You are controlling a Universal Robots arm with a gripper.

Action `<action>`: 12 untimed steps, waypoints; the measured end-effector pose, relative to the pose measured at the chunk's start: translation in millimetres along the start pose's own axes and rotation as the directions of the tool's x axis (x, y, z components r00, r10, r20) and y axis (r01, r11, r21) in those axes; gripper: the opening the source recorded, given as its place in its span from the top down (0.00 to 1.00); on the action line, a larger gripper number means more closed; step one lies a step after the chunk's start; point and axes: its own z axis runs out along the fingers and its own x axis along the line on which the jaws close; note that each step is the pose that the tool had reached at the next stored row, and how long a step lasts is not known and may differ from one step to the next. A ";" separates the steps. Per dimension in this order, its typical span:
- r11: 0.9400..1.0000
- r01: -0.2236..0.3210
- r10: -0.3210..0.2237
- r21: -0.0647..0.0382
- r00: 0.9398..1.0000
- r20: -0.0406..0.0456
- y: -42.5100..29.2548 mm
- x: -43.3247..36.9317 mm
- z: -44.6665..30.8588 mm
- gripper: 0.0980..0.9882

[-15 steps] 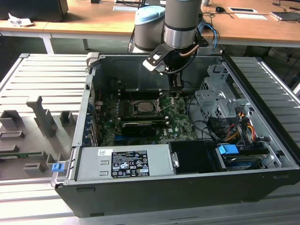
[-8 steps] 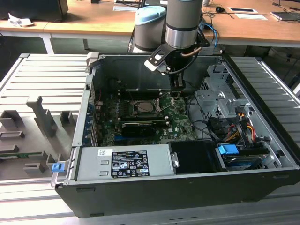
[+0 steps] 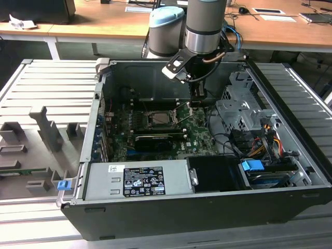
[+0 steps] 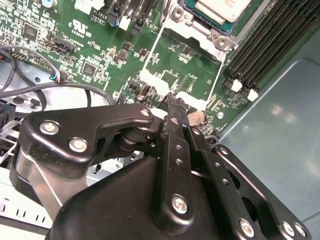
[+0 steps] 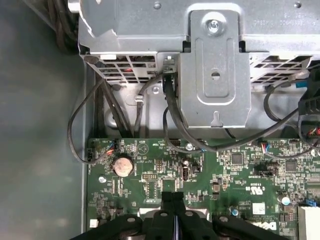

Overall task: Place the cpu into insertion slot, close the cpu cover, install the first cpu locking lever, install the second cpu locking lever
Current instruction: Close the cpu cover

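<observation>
The cpu [image 4: 220, 9] shows its pale silver face inside the insertion slot [image 3: 147, 120] on the green board. The silver cpu cover [image 4: 220, 40] lies as a frame around it. My gripper [image 4: 172, 99] is shut, its black fingertips pressed together low over the board, a short way off the socket's corner. In the first wrist view the gripper [image 5: 174, 196] points at the board near a coin battery [image 5: 122, 165]. In the exterior view the gripper [image 3: 197, 102] hangs just to the right of the socket. Thin pale lines [image 4: 151, 52] run from the socket frame toward the fingertips; I cannot tell whether they are levers.
The open computer case has a steel drive cage [image 3: 236, 111] and cable bundles [image 3: 259, 140] on the exterior view's right. A power supply [image 3: 137, 179] sits at the front and black memory slots [image 4: 270, 35] lie beside the socket. A grey fixture tray [image 3: 36, 135] is outside the case.
</observation>
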 end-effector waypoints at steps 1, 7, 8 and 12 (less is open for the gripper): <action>1.000 0.000 0.000 0.000 1.000 0.000 0.4 0.0 0.1 0.99; 1.000 0.000 0.000 0.000 1.000 0.000 1.3 0.0 0.7 0.99; 1.000 0.000 0.000 0.000 1.000 0.000 1.5 0.0 0.8 0.99; 1.000 0.000 0.000 0.000 1.000 0.000 1.7 0.0 0.9 0.99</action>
